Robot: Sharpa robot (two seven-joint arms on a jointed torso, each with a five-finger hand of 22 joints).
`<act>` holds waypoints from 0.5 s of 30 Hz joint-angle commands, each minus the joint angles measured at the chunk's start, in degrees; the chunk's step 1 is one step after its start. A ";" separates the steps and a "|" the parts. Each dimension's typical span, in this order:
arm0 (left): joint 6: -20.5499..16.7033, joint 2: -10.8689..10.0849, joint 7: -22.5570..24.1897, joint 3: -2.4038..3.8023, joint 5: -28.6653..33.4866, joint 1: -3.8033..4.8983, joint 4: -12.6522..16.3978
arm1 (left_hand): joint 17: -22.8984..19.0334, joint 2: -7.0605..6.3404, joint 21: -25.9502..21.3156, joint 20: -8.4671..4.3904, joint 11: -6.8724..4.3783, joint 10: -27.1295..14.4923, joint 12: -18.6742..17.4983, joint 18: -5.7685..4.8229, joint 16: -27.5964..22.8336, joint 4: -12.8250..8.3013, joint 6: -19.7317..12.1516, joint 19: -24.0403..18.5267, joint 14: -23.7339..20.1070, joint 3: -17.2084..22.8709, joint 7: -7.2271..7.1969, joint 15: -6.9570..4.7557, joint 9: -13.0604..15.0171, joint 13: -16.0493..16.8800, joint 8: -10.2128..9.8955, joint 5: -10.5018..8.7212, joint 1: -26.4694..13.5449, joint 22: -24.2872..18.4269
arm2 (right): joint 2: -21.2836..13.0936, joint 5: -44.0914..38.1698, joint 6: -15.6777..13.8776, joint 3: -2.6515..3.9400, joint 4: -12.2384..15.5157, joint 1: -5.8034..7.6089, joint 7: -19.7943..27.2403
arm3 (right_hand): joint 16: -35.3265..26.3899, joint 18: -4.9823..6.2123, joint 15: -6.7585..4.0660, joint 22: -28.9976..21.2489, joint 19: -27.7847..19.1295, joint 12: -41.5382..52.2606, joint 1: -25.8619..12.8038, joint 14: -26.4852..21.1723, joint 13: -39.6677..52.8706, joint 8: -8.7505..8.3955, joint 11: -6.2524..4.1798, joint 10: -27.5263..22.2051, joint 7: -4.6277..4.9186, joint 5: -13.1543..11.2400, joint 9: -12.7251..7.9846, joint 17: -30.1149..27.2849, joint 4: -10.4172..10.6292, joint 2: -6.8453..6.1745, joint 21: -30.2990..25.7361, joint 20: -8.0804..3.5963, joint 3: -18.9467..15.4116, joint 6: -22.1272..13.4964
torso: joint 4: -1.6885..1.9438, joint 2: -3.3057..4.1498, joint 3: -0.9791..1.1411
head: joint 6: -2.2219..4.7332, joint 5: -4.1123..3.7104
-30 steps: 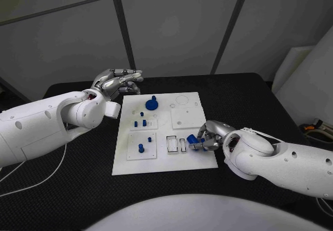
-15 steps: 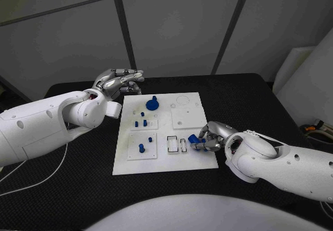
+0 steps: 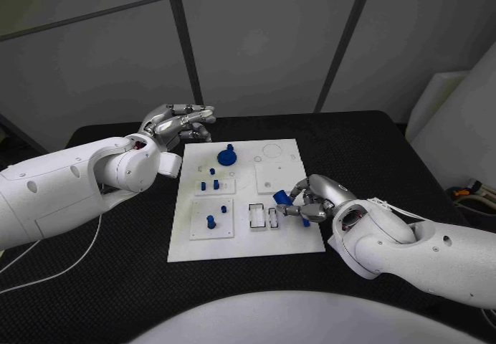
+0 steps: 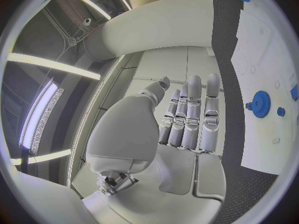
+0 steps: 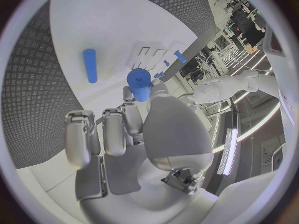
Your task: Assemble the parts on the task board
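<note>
Since a second ago, my right hand (image 3: 310,201) has shifted a little toward the far side of the task board (image 3: 240,244), and the blue cylinder (image 3: 280,196) pinched in its fingertips now sits higher, over the board's right half. A second blue piece, a thin peg (image 3: 305,221), now lies uncovered on the board just beside that hand, on its near side. From the right wrist camera I see the same cylinder (image 5: 139,83) held between the thumb and the fingertips (image 5: 129,115), with the loose peg (image 5: 90,65) lying flat on the white plate (image 5: 87,20) apart from the hand.

Nearest me on the board, a square raised plate on its left half holds two small blue pegs (image 3: 215,215) standing upright. Just right of that are narrow rectangular slots (image 3: 264,217), which sit close to the held cylinder. Farther back on the left half, a few small blue pins (image 3: 210,180) stand on and by another raised plate, and beyond them a blue gear (image 3: 227,153) on its post stands near the board's far edge. A plain square panel (image 3: 277,175) takes up the right half behind my right hand.

My left hand (image 3: 178,122) has not moved: it hovers above the black counter (image 3: 124,272) off the board's far left corner, holding nothing. Its wrist camera shows the fingers (image 4: 189,113) straight and lying side by side, with the gear (image 4: 259,104) visible on the board beyond them.
</note>
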 commanded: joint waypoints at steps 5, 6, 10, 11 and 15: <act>0.78 0.26 0.51 0.04 0.02 0.06 0.04 | -0.05 0.14 -0.35 0.03 -0.12 -0.38 0.20 2.75 -0.12 -0.12 -0.15 0.35 -0.20 -0.32 0.12 0.22 0.01 0.05 0.40 -0.03 -0.09 -0.06 | 2.47 1.45 0.32 0.06 -0.91 0.09 1.32 | 0.28 -0.40 -0.46 15.10 6.04 -0.01 -0.24 3.21 -0.13 0.24 -0.12 0.37 -0.57 -0.01 1.31 0.08 0.14 0.32 0.19 -0.58 -0.40 0.98 | 0.16 0.09 -0.03 | 0.09 0.10; 0.78 0.26 0.50 0.04 0.02 0.06 0.04 | -0.05 0.14 -0.35 0.03 -0.12 -0.38 0.20 2.75 -0.12 -0.12 -0.15 0.35 -0.20 -0.32 0.12 0.22 0.01 0.05 0.40 -0.03 -0.09 -0.06 | 2.86 1.72 1.26 0.06 -1.15 0.09 1.17 | 0.27 -0.40 -0.45 15.10 6.04 -0.19 -0.93 3.19 -0.21 0.20 -0.10 0.34 -0.57 -0.95 1.40 0.04 0.19 0.44 0.19 -0.60 -0.79 1.08 | 0.14 0.09 -0.05 | 0.07 0.14; 0.77 0.25 0.50 0.04 0.02 0.06 0.05 | -0.05 0.14 -0.35 0.03 -0.12 -0.38 0.20 2.75 -0.12 -0.12 -0.15 0.35 -0.20 -0.32 0.12 0.22 0.01 0.05 0.40 -0.03 -0.09 -0.06 | 4.52 2.46 3.83 0.08 -2.03 0.10 0.79 | 0.26 -0.40 -0.52 15.10 6.04 -0.53 -2.36 3.17 -0.26 0.05 -0.18 0.41 -0.69 -2.43 1.69 0.04 0.30 1.12 0.19 -0.64 -1.67 1.43 | 0.01 0.16 -0.04 | 0.06 0.39; 0.78 0.25 0.50 0.04 0.02 0.06 0.06 | -0.05 0.14 -0.35 0.03 -0.12 -0.38 0.20 2.75 -0.12 -0.12 -0.15 0.35 -0.20 -0.32 0.12 0.22 0.01 0.05 0.40 -0.03 -0.09 -0.06 | 4.87 2.55 4.23 0.09 -2.20 0.10 0.77 | 0.28 -0.40 -0.53 15.10 6.04 -0.51 -2.51 3.17 -0.21 0.05 -0.21 0.46 -0.72 -2.51 1.74 0.07 0.30 1.21 0.19 -0.66 -1.77 1.52 | 0.01 0.17 -0.04 | 0.05 0.42; 0.80 0.29 0.46 0.04 0.02 0.06 0.10 | -0.05 0.14 -0.35 0.03 -0.12 -0.38 0.20 2.75 -0.12 -0.12 -0.15 0.35 -0.20 -0.32 0.12 0.22 0.01 0.05 0.40 -0.03 -0.09 -0.06 | 5.89 2.74 5.50 0.10 -2.82 0.11 0.56 | 0.37 -0.40 -0.69 15.10 6.04 -0.54 -3.40 3.20 -0.04 0.12 -0.42 0.70 -1.00 -3.23 2.07 0.27 0.29 1.64 0.19 -0.77 -2.49 2.25 | -0.01 0.19 0.01 | -0.04 0.56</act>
